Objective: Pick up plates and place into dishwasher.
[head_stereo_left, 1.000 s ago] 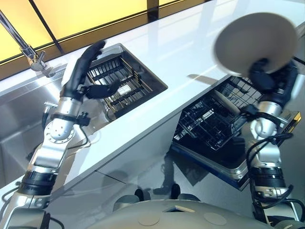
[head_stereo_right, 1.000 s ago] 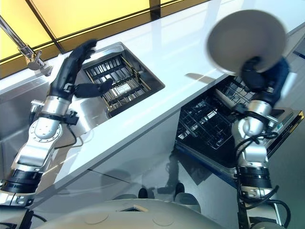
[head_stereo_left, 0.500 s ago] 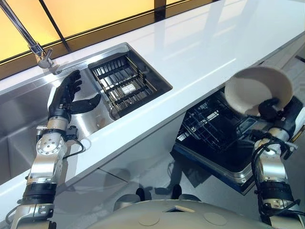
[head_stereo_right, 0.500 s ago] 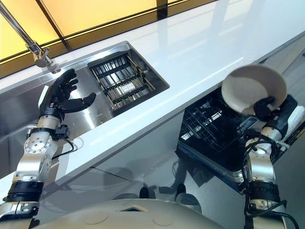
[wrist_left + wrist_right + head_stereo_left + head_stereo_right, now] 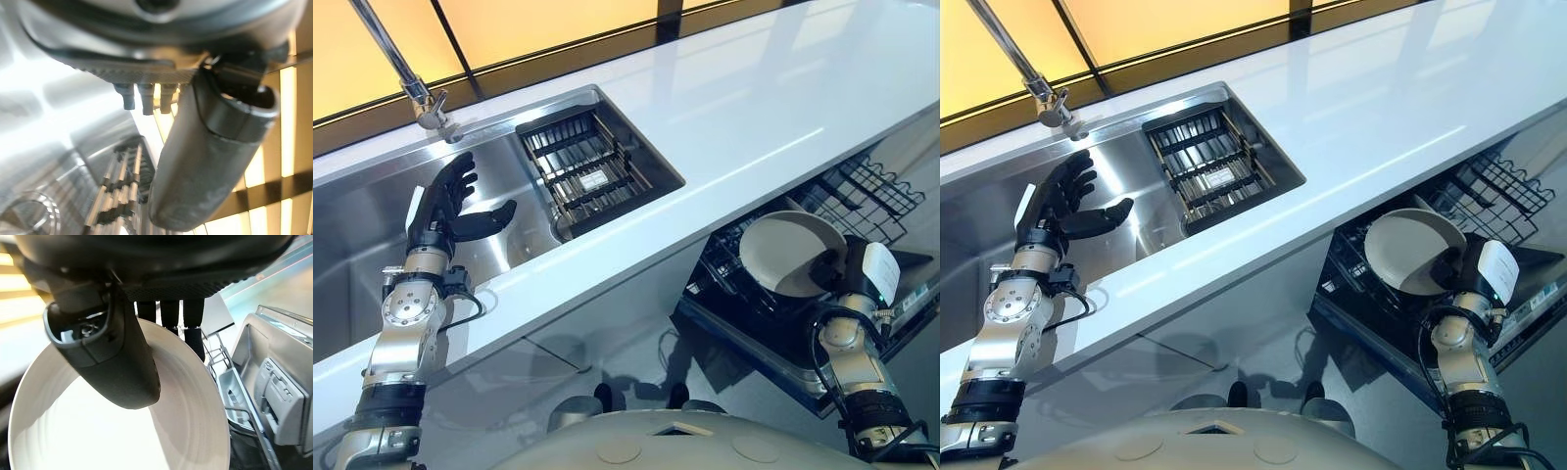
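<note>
Pinching a white plate [image 5: 788, 253] in my right hand [image 5: 843, 270] above the dishwasher rack [image 5: 862, 186]; my left hand [image 5: 440, 206] is spread over the sink [image 5: 362, 211].

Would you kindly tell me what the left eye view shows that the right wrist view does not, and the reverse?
The left eye view alone shows the left hand open above the steel sink, the faucet, the sink's drying rack and the white countertop. The right wrist view alone shows, from close up, the thumb lying across the plate's inner face, fingers behind its rim. Both show the right hand holding the white plate over the open dishwasher's dark rack.
</note>
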Motion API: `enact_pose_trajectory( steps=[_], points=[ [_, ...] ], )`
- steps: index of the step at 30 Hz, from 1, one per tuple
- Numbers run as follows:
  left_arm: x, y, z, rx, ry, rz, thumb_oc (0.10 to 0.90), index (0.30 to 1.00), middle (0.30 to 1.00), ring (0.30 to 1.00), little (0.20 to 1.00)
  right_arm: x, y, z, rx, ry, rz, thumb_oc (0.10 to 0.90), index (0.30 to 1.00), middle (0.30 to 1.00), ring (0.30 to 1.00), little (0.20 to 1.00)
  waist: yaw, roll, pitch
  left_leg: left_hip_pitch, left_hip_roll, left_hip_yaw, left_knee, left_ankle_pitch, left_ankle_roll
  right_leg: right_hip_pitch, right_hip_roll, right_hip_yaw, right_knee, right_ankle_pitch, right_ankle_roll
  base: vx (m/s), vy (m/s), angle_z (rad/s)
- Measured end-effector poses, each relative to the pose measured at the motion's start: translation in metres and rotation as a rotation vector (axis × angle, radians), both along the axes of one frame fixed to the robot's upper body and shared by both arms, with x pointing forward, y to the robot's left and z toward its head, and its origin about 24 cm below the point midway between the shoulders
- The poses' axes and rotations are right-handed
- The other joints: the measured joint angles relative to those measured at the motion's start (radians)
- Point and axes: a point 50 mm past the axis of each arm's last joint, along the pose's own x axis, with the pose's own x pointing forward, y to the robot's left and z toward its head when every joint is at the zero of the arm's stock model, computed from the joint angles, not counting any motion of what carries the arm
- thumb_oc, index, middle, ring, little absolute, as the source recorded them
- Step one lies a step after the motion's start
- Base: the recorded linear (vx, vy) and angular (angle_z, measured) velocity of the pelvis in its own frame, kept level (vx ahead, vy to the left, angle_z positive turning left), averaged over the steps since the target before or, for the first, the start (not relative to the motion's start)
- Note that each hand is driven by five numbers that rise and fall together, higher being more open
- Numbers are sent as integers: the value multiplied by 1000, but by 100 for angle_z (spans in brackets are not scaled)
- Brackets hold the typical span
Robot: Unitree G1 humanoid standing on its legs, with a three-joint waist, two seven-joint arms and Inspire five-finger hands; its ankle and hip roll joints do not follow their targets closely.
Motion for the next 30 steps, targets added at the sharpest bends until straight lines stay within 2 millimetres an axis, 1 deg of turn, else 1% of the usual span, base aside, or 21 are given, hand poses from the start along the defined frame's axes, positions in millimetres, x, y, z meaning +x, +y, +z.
enact_pose_trajectory(
  steps=[3,9,13,17,19,21,25,26,27,28,30],
  points=[
    [-1,0,-1,-4,5,1,800,900,900,900,900,-2,-5,-2,-14,37,-29,100,300,300,300,200,22,6,11,-2,0,-12,2,1,-1,3,1,-5,0,-1,0,16,26,10],
    [-1,0,-2,-8,9,-9,800,900,900,900,900,6,-13,-10,-21,143,-93,100,300,300,300,200,40,9,18,-5,-2,-43,2,8,-3,16,-1,-29,0,-9,-1,24,37,17],
    [0,-2,-2,-12,20,-34,800,900,900,900,900,12,-27,-5,-33,183,-160,100,300,300,300,200,62,18,27,-15,-5,-66,1,13,-5,19,-2,-55,0,-9,-1,29,42,17],
    [1,-5,-5,-31,39,-59,800,900,900,900,900,10,-40,-6,12,240,-230,100,300,300,300,200,85,21,29,-20,-8,-89,4,23,-5,22,-4,-73,0,-12,0,26,30,18],
    [0,-5,-6,-42,56,-67,800,900,900,900,900,11,-44,-4,23,260,-255,100,300,300,300,200,87,21,31,-19,-13,-104,4,26,-5,30,-7,-83,0,-14,2,37,33,24],
    [1,-8,-8,-47,66,-78,800,900,900,900,900,17,-43,-1,23,272,-254,100,300,300,300,200,89,21,31,-16,-18,-113,1,28,-3,41,-11,-84,0,-18,7,30,43,15],
    [5,-12,-7,-47,61,-99,800,900,900,900,900,31,-37,7,29,228,-233,100,300,300,300,200,98,21,31,-16,-19,-114,0,27,-2,41,-12,-84,0,-18,8,13,42,2],
    [5,-13,-7,-47,61,-100,800,900,900,900,900,35,-33,9,25,214,-220,289,462,462,462,389,98,21,31,-16,-18,-114,0,27,-2,41,-12,-84,0,-18,8,6,36,-1],
    [5,-13,-7,-47,63,-102,800,900,900,900,900,39,-30,11,24,199,-209,569,702,702,702,669,98,21,31,-16,-18,-114,0,28,-2,41,-11,-84,0,-18,7,7,32,0],
    [6,-14,-7,-47,64,-108,800,900,900,900,900,41,-29,13,24,187,-206,800,900,900,900,900,99,21,31,-16,-18,-114,1,28,-2,42,-11,-84,1,-17,7,0,0,0],
    [6,-16,-8,-48,67,-116,800,900,900,900,900,44,-26,15,31,167,-192,800,900,900,900,900,99,21,32,-12,-18,-113,4,28,-1,44,-11,-80,4,-17,7,0,0,0]
  ],
)
